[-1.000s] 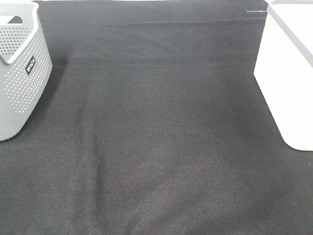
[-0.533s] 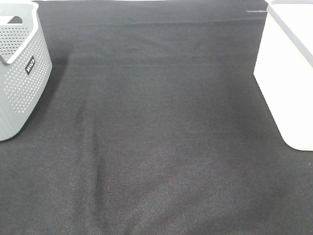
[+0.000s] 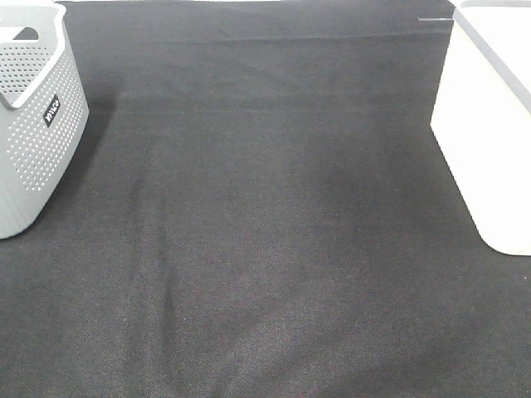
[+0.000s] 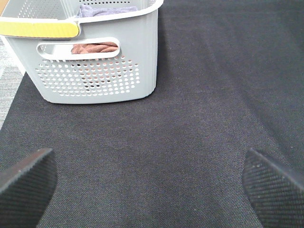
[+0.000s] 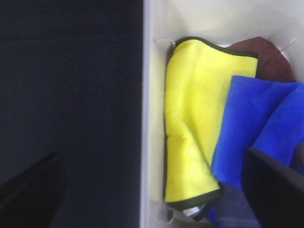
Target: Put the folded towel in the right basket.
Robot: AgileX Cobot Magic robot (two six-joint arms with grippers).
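The right basket point(image 3: 489, 124) is white and stands at the right edge of the black cloth. In the right wrist view a folded yellow towel point(image 5: 199, 114) lies inside it against the white wall point(image 5: 151, 118), beside a blue towel point(image 5: 256, 128) and a brown one point(image 5: 270, 59). My right gripper point(image 5: 152, 190) hangs above the basket's edge, open and empty. My left gripper point(image 4: 152, 185) is open and empty above the cloth, facing the grey basket point(image 4: 95, 71). Neither arm shows in the exterior high view.
The grey perforated basket point(image 3: 37, 124) stands at the left edge of the cloth; it has a yellow handle point(image 4: 38, 28) and holds a brown towel point(image 4: 92, 47) and a purple one point(image 4: 107, 9). Black cloth point(image 3: 274, 232) covers the table between the baskets.
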